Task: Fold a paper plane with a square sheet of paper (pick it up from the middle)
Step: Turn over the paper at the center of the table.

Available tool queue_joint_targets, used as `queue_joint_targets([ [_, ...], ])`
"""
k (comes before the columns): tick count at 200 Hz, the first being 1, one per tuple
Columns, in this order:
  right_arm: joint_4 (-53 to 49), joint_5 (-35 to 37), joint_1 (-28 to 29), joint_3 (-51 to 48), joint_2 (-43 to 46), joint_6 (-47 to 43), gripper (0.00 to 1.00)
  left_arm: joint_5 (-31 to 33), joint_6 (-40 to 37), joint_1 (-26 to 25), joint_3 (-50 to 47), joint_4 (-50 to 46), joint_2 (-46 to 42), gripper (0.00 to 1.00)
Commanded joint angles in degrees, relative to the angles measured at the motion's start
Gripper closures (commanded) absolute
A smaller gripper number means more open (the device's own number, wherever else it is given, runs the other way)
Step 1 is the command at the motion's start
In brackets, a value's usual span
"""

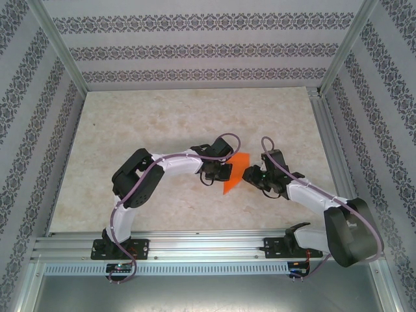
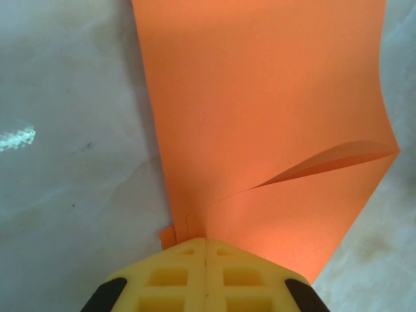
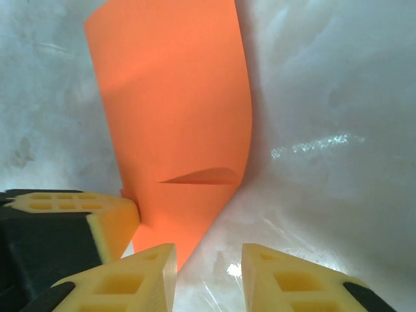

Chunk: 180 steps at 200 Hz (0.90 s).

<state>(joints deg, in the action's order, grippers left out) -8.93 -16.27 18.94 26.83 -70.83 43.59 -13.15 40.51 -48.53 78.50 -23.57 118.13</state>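
Top external view: the orange sheet of paper is at mid-table, caught between the left gripper and the right gripper, both close in on it. Left wrist view: the left gripper has its jaws clamped on the sheet's near edge, and a shallow fold lifts toward the right side. Right wrist view: the right gripper has its jaws apart and holds nothing. The sheet's lower corner sits just beside one finger.
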Motion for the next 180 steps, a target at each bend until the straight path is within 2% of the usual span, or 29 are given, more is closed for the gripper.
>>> queue_joint_targets([
  [1, 4.69, -2.56, -0.73, -1.25, -0.32, 2.27, 0.66, -0.45, 2.14, 0.87, -2.29, 3.49, 0.53, 0.98],
  [53, 11.43, -4.51, -1.08, -0.23, -7.89, 5.08, 0.64, -4.59, 5.51, 2.45, -6.28, 9.35, 0.1, 0.98],
  [102, 16.61, -5.65, -1.18, -0.07, -11.52, 6.67, 0.64, -6.97, 6.96, 3.0, -7.63, 11.55, -0.2, 0.98],
  [118, 18.82, -6.62, -1.16, 0.12, -12.5, 6.66, 0.67, -7.33, 7.22, 3.07, -7.75, 11.96, -0.35, 0.97],
  [138, 18.31, -6.45, -1.07, 1.24, -13.07, 6.08, 0.75, -7.37, 7.48, 3.13, -7.94, 12.06, -1.0, 0.97],
  [180, 9.34, -3.63, -0.93, 4.19, -12.39, 0.31, 0.89, -7.06, 8.37, 3.71, -8.71, 12.41, -3.54, 0.95],
])
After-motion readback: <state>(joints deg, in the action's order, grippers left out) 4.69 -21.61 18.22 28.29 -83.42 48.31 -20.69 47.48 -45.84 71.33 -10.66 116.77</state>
